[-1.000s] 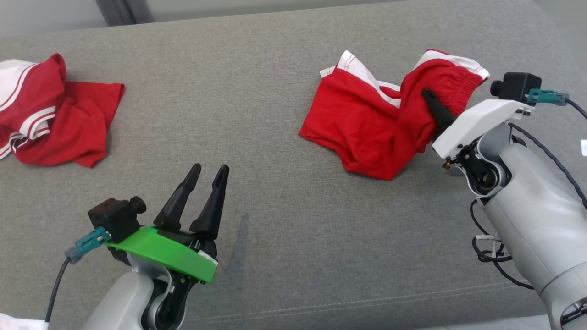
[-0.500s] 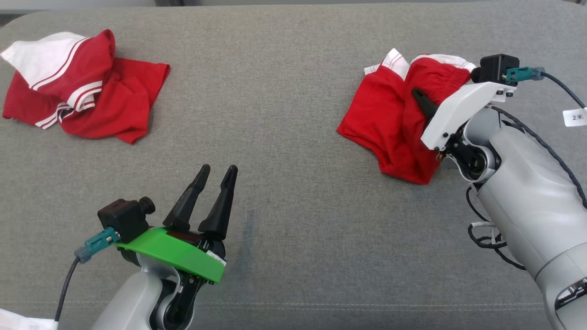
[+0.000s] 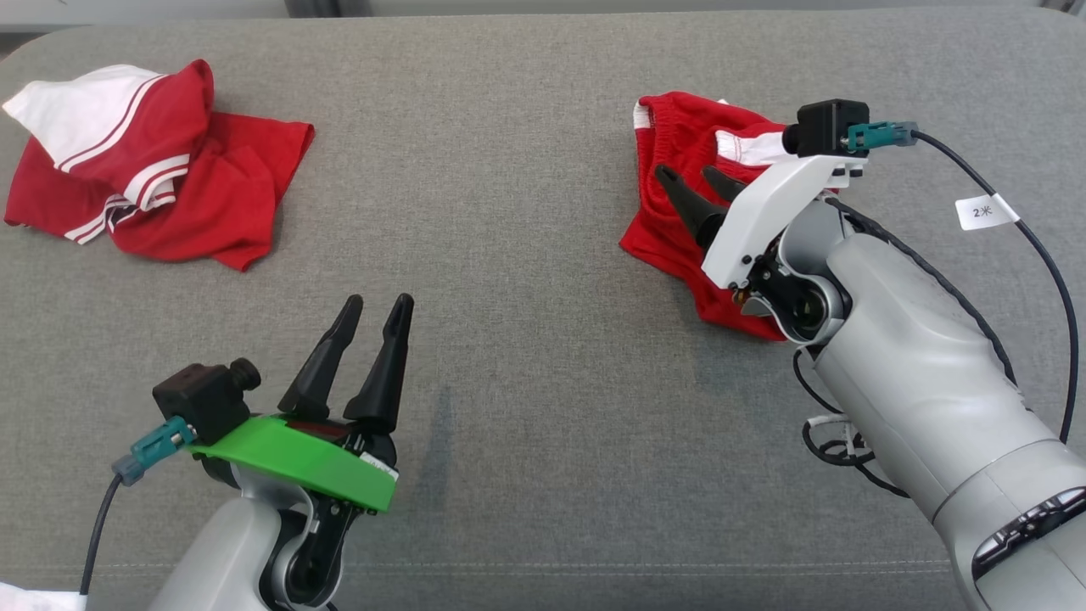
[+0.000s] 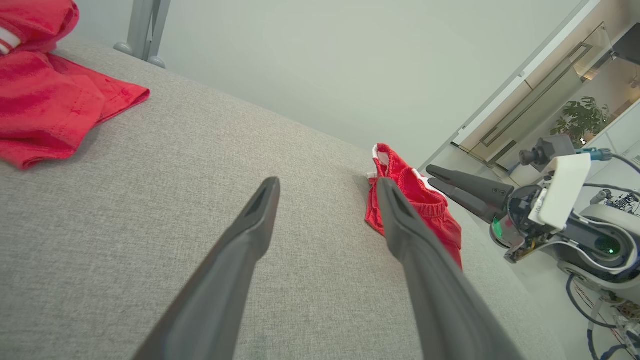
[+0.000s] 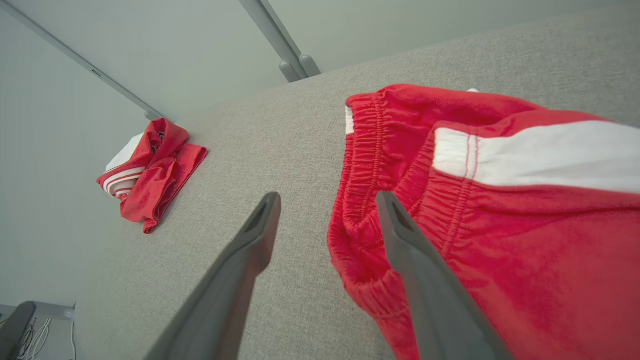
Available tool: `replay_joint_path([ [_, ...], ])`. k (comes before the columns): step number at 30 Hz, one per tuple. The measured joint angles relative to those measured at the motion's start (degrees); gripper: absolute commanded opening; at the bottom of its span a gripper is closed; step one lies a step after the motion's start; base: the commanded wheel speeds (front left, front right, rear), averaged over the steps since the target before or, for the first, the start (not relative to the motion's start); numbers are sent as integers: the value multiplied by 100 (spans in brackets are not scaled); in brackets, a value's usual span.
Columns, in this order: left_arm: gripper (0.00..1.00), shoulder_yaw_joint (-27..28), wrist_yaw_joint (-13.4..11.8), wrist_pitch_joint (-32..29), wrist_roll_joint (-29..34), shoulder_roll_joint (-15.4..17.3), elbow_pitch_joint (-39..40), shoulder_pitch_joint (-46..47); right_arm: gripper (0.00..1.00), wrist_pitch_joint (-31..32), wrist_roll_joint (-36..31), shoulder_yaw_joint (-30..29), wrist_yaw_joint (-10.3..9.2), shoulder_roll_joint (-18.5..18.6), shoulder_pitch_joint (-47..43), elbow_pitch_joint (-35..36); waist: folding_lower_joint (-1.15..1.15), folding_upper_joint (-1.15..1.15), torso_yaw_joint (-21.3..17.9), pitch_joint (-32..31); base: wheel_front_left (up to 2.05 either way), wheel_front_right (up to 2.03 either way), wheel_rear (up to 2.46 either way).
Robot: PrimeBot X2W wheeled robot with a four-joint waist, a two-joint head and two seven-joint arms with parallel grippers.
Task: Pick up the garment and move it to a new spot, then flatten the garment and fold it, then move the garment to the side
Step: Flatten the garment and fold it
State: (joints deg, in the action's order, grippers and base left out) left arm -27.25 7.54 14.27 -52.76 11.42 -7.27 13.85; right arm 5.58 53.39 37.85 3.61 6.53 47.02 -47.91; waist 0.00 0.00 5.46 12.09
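Observation:
The garment (image 3: 657,233), red shorts with a white side stripe and an elastic waistband, lies crumpled at the right of the grey cushion (image 3: 509,255). My right gripper (image 3: 685,172) hovers over it, open, with nothing between its fingers. In the right wrist view one finger (image 5: 425,280) passes over the waistband of the garment (image 5: 500,240), and the right gripper (image 5: 328,196) holds no cloth. My left gripper (image 3: 379,300) stands open above bare cushion at the lower left. The left wrist view shows the left gripper (image 4: 327,182) open, with the garment (image 4: 415,195) and the right gripper (image 4: 431,175) beyond it.
A second red and white garment (image 3: 161,170) lies bunched at the far left of the cushion, also seen as a red heap (image 5: 150,175) in the right wrist view. A cable with a white tag (image 3: 980,212) trails from the right wrist camera.
My right gripper has opened and let go of the garment, which now lies slumped on the cushion. The right arm has shifted left. The head camera moved early on.

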Motion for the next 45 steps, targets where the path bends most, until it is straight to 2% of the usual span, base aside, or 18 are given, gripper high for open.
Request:
replay_joint_path([
  [6, 100, -35, 0, 0, 1, 3, 3, 0, 100, -151, 9, -5, 43, -58, -29, -53, 0, 0, -111, -27, 0, 0, 0],
  [10, 100, -60, 0, 0, 7, 13, 9, 0, 100, -587, 51, -226, 86, -31, -68, 9, 0, 0, -159, -53, 0, 0, 0],
  [15, 100, 64, 0, 0, 47, 14, 47, 0, 100, -1172, -99, -258, 140, 214, -131, 156, 0, 0, -213, -94, 0, 0, 0],
  [22, 100, 278, 0, 0, 176, 54, 37, -19, 100, -1956, -409, -213, 143, 467, -677, 312, 0, 0, -363, -243, 0, 0, 0],
  [27, 100, 421, 0, 18, 557, 88, 36, -112, 100, -2068, -735, -163, 132, 645, -1043, 487, 0, 0, -512, -378, 0, 0, 0],
  [33, 100, 624, -1, 18, 1067, 147, 35, -264, 100, -2062, -1009, -296, -130, 714, -1579, 805, 0, 0, -703, -530, 0, 0, 0],
  [41, 100, 1054, -103, 18, 1538, 81, 188, -463, 100, -2035, -1961, -1492, -792, 837, -1971, 2497, 0, 0, -876, -669, 0, 0, 0],
  [43, 100, 1204, -176, 21, 1566, 70, 200, -577, 100, -2035, -2064, -1630, -882, 759, -2250, 2741, 0, 0, -906, -689, 0, 0, 0],
  [45, 100, 1238, -193, 24, 1586, 64, 200, -678, 100, -2034, -2119, -1702, -883, 664, -2609, 2843, 0, 0, -934, -702, 0, 0, 0],
])
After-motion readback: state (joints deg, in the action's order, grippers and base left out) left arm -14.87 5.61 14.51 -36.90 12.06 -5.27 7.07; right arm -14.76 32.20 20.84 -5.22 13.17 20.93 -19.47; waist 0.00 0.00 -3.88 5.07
